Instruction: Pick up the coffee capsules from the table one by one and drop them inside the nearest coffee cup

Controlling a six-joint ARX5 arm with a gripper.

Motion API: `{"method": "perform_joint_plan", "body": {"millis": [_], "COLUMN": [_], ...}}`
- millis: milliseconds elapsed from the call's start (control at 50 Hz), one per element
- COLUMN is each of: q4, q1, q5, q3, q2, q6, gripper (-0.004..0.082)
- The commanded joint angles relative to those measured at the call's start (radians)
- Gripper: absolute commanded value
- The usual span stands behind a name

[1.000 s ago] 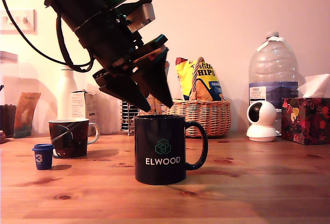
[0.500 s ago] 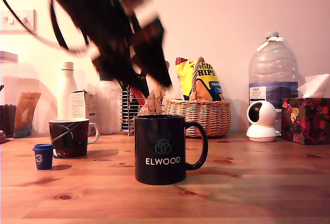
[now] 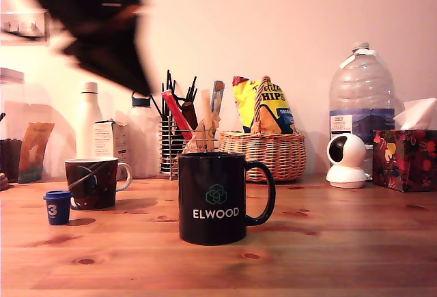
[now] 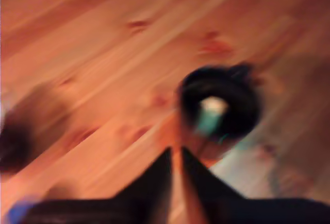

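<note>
Arm swung up off black mug [image 3: 212, 198] toward counter's [image 3: 328, 256] left edge; fingers [image 4: 175, 168] nearly closed, empty; pale capsule [image 4: 212, 105] inside mug; blue capsule [image 3: 57, 207] next, near left edge

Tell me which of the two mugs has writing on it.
The black mug at the centre of the exterior view, printed ELWOOD in white. The darker brown mug to its left in that view shows only a swirled pattern.
</note>
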Motion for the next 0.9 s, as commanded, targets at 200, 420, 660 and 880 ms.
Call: {"method": "perform_joint_plan", "body": {"millis": [200,420,660,880], "q4": [0.145,0.269,0.414,0.573], "q1": [0.113,0.174,0.214,0.221], "q5": [-0.006,-0.011,-0.071,-0.117], "q3": [-0.226,-0.391,-0.559,-0.697], "q2": [-0.139,-0.229,-0.295,-0.307], "q6": [-0.062,-0.145,-0.190,-0.192], "gripper": [-0.0014,-0.0014,-0.0014,-0.0014]}}
